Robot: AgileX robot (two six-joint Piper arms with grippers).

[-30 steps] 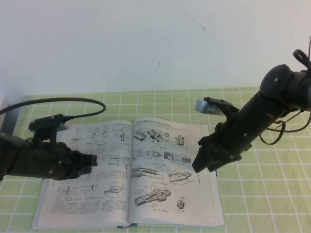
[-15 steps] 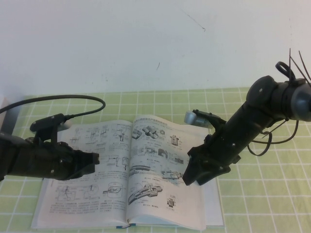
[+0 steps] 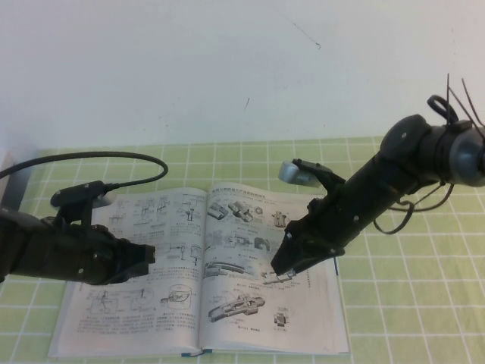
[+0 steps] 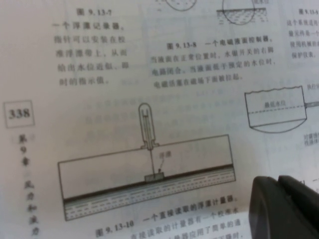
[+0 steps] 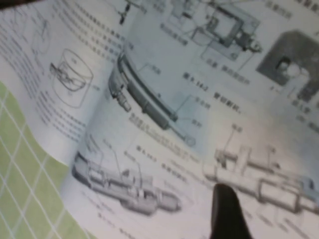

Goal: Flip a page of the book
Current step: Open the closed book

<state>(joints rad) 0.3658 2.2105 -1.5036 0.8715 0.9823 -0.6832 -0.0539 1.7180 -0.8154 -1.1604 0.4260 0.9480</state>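
The book (image 3: 98, 322) lies open on the mat, blue cover edge showing at its near side. The page (image 3: 242, 227) with machine-part drawings is the right-hand leaf and lies nearly flat; it fills the right wrist view (image 5: 149, 99). My right gripper (image 3: 282, 265) is shut, tip down on the middle of this page, right of the spine; the wrist view shows it (image 5: 227, 214) as one dark tip on a drawing. My left gripper (image 3: 145, 256) is shut and rests on the left-hand leaf (image 4: 149, 99), its dark tip (image 4: 284, 209) over text.
A green grid mat (image 3: 409, 303) covers the table around the book and also shows in the right wrist view (image 5: 20, 174). A white wall (image 3: 227, 61) stands behind. A black cable (image 3: 98, 157) loops above the left arm. A grey object (image 3: 15, 189) sits at the far left edge.
My right gripper has moved left and down across the right-hand page toward the spine. The page was bunched leftward half a second ago and now lies flatter. The left arm has hardly moved.
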